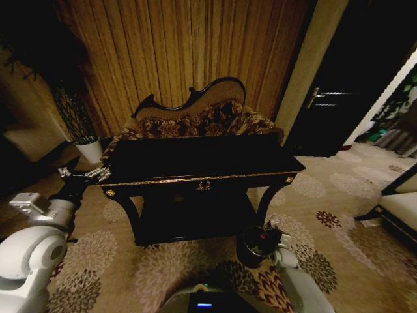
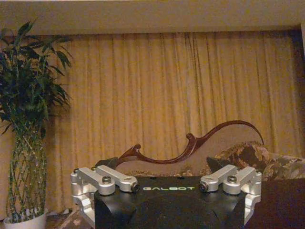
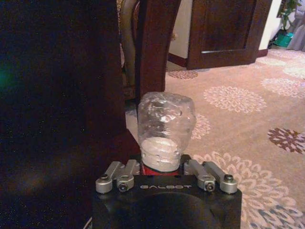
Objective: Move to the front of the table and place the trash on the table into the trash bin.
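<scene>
"GALBOT" is printed on the left claw (image 2: 162,168) and right claw (image 3: 162,162) housings.

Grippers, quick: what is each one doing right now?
Left gripper: open, holding nothing, beside the table's left end.
Right gripper: shut on a crumpled clear bottle, low over the trash bin.

Table: the wide glossy black console table (image 1: 195,160) with gold edge trim is standing before the floral sofa.
Trash bin: the small round dark bin (image 1: 255,246) is sitting on the carpet by the table's right front leg.
Trash: a crumpled clear plastic bottle (image 3: 165,129) is sitting in the right gripper (image 3: 167,164).
</scene>
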